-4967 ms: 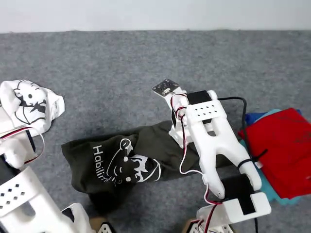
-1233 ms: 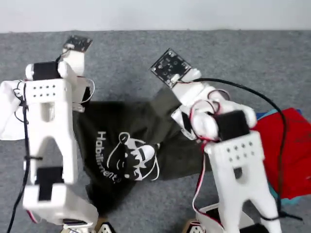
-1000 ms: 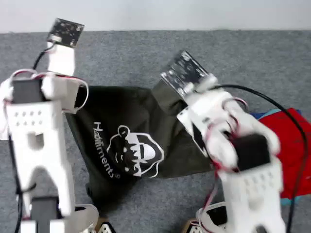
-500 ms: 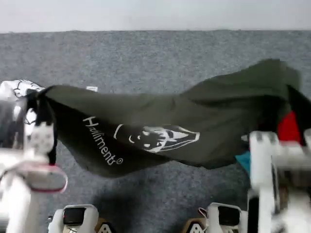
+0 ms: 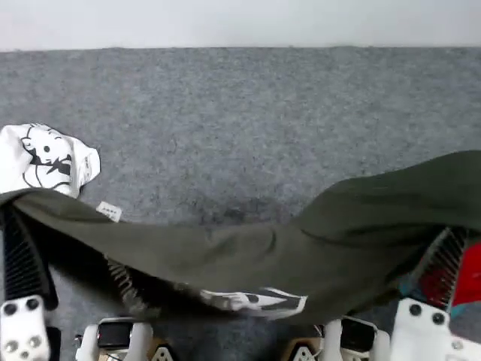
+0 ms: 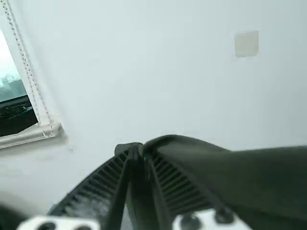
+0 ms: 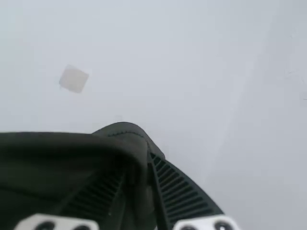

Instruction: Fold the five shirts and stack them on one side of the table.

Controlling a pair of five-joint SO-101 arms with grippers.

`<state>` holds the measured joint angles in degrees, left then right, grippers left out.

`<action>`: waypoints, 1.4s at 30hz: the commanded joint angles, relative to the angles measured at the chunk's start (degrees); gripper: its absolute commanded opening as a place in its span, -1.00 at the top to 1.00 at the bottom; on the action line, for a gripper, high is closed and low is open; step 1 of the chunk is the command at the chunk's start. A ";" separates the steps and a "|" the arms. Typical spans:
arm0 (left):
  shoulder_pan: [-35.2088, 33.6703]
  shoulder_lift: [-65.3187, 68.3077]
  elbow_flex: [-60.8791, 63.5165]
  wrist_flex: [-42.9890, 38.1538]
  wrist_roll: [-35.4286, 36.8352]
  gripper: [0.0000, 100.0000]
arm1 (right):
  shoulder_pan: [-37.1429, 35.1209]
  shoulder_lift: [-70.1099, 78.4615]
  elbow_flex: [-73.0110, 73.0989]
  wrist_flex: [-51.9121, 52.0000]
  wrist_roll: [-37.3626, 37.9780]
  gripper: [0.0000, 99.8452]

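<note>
Pinches dark green shirt [image 5: 301,248] at opposite ends with left hand [image 6: 136,152] and right hand [image 7: 141,175], holds it taut above the near edge of the bench [image 5: 263,113], likely to spread it flat for folding.

Cut off at the high view's left edge, white shirt [image 5: 39,159]; mostly hidden behind the stretched dark green shirt [image 5: 353,226], red shirt [image 5: 467,280]

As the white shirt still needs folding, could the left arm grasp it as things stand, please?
Probably not yet: the left pincer is shut on the dark green shirt, held aloft with the right pincer. The white shirt lies uncovered on the table nearby.
</note>
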<state>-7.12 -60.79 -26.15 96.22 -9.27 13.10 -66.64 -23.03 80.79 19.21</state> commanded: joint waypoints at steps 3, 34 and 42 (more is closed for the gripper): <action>0.18 3.08 6.02 -2.11 0.18 0.98 | 0.31 6.81 0.44 -1.36 -0.70 0.98; -1.41 65.76 38.11 -58.64 -0.18 0.98 | -11.47 65.80 17.49 -29.58 0.79 0.98; -1.23 64.35 33.19 -40.26 -6.68 0.98 | -11.47 58.59 15.38 -1.89 5.27 0.98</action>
<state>-7.74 5.41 10.33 49.80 -12.70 1.85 -2.73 -5.01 69.71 22.11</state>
